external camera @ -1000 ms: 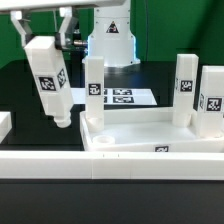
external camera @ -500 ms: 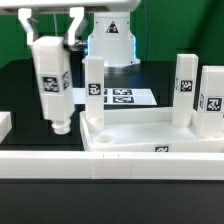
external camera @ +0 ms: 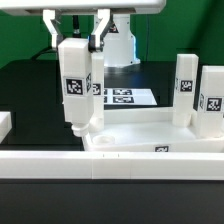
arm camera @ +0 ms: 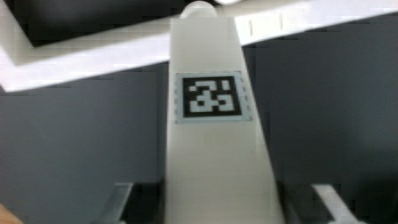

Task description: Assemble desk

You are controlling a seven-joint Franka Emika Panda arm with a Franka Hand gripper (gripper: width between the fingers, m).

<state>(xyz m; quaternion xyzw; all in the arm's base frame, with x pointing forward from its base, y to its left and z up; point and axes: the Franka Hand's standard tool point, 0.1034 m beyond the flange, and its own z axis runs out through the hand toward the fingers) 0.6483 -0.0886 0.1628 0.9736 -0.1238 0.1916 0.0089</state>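
Tool [external camera: 76, 42] clamped on top end of fourth leg [external camera: 76, 88], hanging upright just left of desk top [external camera: 150, 133] corner socket. Rigid, light, slick plastic; grip flat sides near top.

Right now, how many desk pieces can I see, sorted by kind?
Legs: 4 (held leg gripped in the jaws; leg behind it, upright; third leg and fourth leg, upright at the exterior view's right)
Desk top: 1
Total: 5
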